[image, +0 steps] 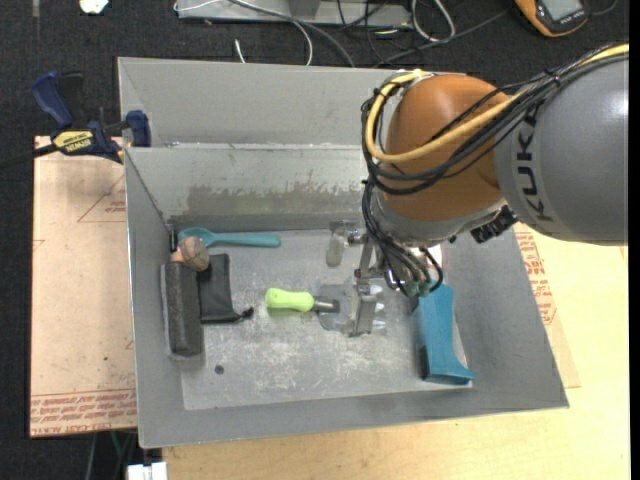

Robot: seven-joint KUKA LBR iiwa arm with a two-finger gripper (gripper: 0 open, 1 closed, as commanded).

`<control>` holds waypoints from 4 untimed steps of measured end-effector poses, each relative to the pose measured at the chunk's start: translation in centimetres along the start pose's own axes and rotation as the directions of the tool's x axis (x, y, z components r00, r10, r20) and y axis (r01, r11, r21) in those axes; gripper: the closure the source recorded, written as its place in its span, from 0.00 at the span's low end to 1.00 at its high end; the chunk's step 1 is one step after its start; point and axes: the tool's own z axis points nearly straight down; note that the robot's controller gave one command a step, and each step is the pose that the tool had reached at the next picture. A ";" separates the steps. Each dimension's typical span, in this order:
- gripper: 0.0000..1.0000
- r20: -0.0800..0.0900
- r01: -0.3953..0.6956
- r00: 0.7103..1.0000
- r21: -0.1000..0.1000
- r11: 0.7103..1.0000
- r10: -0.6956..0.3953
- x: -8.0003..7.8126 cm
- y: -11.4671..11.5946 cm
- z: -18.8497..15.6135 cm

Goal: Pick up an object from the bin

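Green-handled tool (290,301) — lying flat, just beside pincer (362,313)

Open along the front of the grey metal bin (300,373), from left wall to right. Crowded on the left: long dark grey block (183,313), black flat piece (215,290), teal plastic spoon (228,238). Barred mid-floor by lime-green-handled tool (290,301), just beside the gripper (365,313). Blocked on the right by blue flared plastic piece, near the wall.
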 end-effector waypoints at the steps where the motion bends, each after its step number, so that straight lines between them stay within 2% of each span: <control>1: 0.00 0.008 -0.003 1.000 -0.001 1.000 0.003 -0.2 0.0 -0.4; 2: 0.00 0.015 0.051 0.999 -0.001 0.999 -0.051 -3.0 -0.9 5.5; 3: 0.00 0.021 0.168 0.986 0.000 0.986 -0.168 -5.3 0.1 10.1; 4: 0.00 0.012 0.127 0.992 0.000 0.992 -0.127 -3.1 -0.3 6.1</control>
